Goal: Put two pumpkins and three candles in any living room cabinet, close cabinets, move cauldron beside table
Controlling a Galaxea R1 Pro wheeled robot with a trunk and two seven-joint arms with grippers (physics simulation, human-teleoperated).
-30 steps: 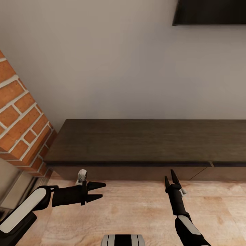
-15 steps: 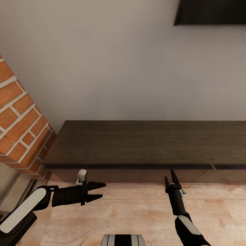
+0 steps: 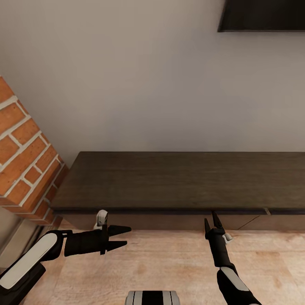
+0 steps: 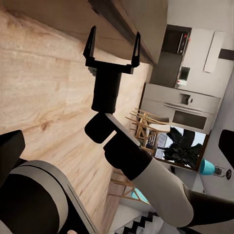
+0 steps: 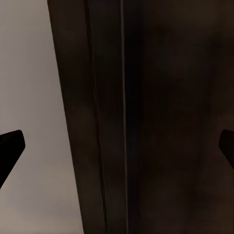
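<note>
A long, low cabinet (image 3: 182, 180) of dark brown wood runs across the middle of the head view, from about nine o'clock out past three o'clock. Its top is a flat, matte slab with fine grain and a thin dark front edge; below it the plain, handleless fronts (image 3: 169, 221) sit flush and closed, with a narrow seam (image 3: 250, 222) showing toward four o'clock. Behind it rises a smooth pale grey wall (image 3: 140, 76). A black rectangular panel (image 3: 262, 16) hangs at one o'clock. At nine o'clock stands a column of rough orange brick (image 3: 23, 156) with light mortar lines. The floor (image 3: 169, 262) is pale, knotty wood plank.

The left gripper (image 3: 122, 237), black with tapered pointed fingers, hangs at seven o'clock, aimed sideways toward the right, its fingers moderately spread and holding nothing. The right gripper (image 3: 212, 223), at five o'clock, points at the cabinet front, just short of it; the left wrist view shows this right gripper (image 4: 111, 45) with its two thin fingers spread wide and empty. In the right wrist view the dark cabinet surface (image 5: 161, 117) lies between both fingertips (image 5: 10, 146).
</note>
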